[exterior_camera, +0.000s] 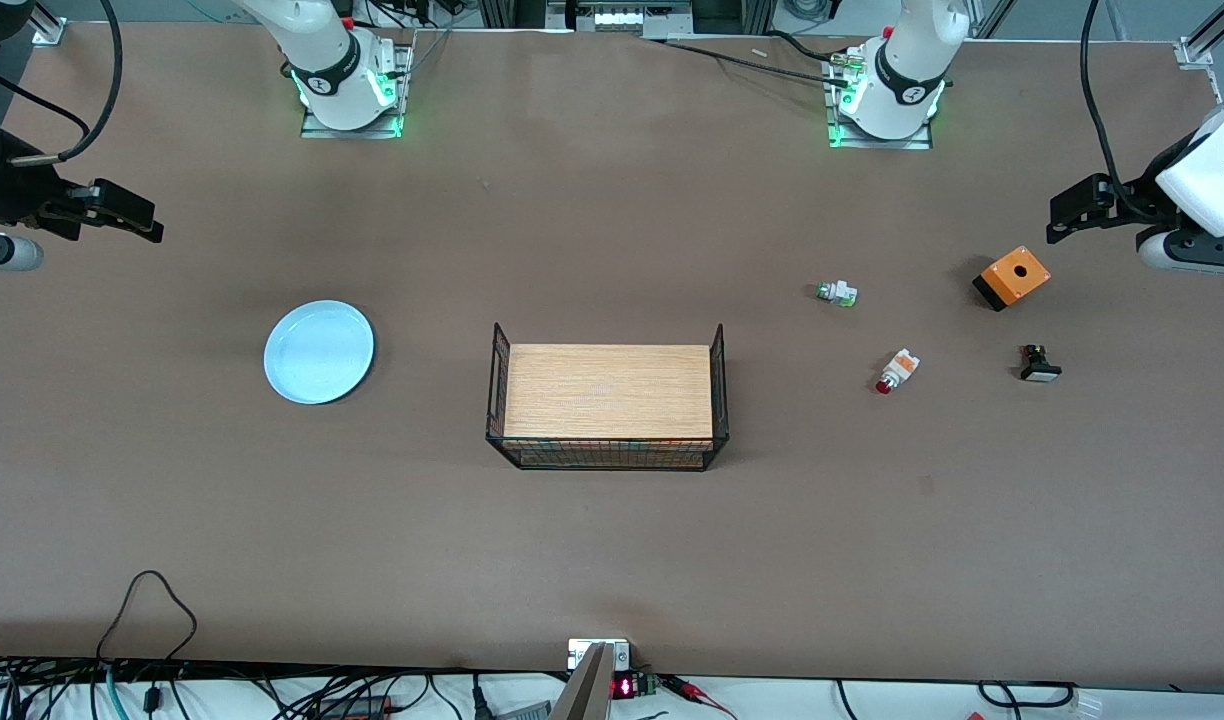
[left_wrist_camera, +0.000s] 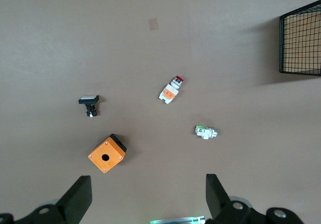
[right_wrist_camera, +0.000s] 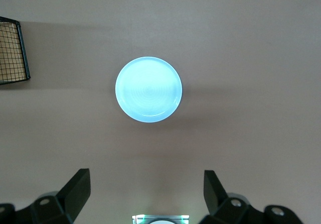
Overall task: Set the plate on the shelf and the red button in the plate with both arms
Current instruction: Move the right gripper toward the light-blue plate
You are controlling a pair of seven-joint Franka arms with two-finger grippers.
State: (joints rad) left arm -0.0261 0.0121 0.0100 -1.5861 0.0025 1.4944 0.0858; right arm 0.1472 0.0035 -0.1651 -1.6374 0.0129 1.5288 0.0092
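Both end effectors, left (exterior_camera: 1057, 225) and right (exterior_camera: 147, 225), hang open over the bare brown table (exterior_camera: 612, 560).

1. A wire basket (exterior_camera: 606, 455) holding a wooden board (exterior_camera: 608, 391) stood at mid-table.
2. A green-tipped white switch (exterior_camera: 837, 293) lay toward the left arm's end.
3. An orange box (exterior_camera: 1012, 277) with a black hole sat farther along.
4. A small black switch (exterior_camera: 1039, 366) lay nearer the front camera than the box.
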